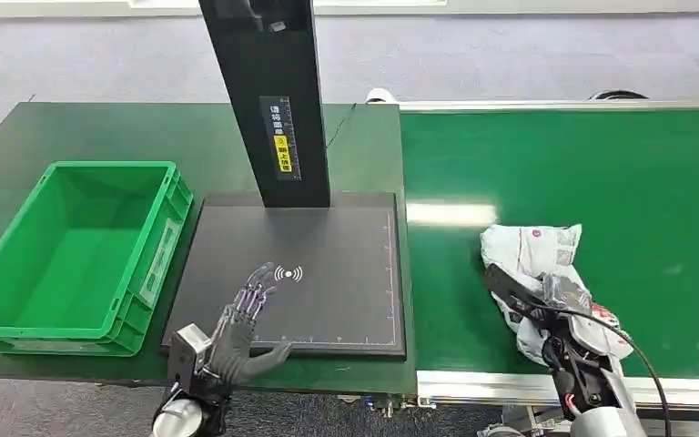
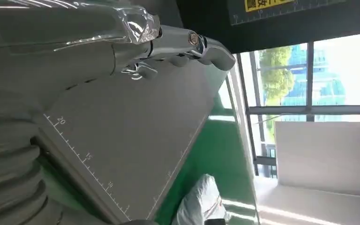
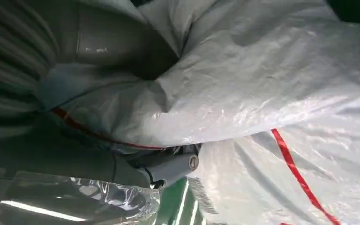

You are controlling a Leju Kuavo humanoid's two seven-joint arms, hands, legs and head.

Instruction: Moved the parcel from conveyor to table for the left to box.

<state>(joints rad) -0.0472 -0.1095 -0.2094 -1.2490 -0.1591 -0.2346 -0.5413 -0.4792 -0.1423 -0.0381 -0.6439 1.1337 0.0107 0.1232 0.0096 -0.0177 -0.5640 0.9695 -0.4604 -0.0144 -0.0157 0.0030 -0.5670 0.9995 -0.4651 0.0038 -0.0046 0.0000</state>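
Your right hand (image 1: 546, 305) at lower right grips the parcel (image 1: 532, 250) on the conveyor (image 1: 601, 182), your left hand (image 1: 241, 323) at lower left spread, holding nothing, over the scale (image 1: 328, 291), box (image 1: 73, 255) at left on the desk (image 1: 146, 127).

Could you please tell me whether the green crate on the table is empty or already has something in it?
Empty: the head view shows the green crate's bare floor, while the parcel lies on the conveyor.

Green table (image 1: 73, 127) with crate (image 1: 77, 255), black scale (image 1: 328, 273); parcel (image 1: 532, 250) on conveyor (image 1: 601, 164).
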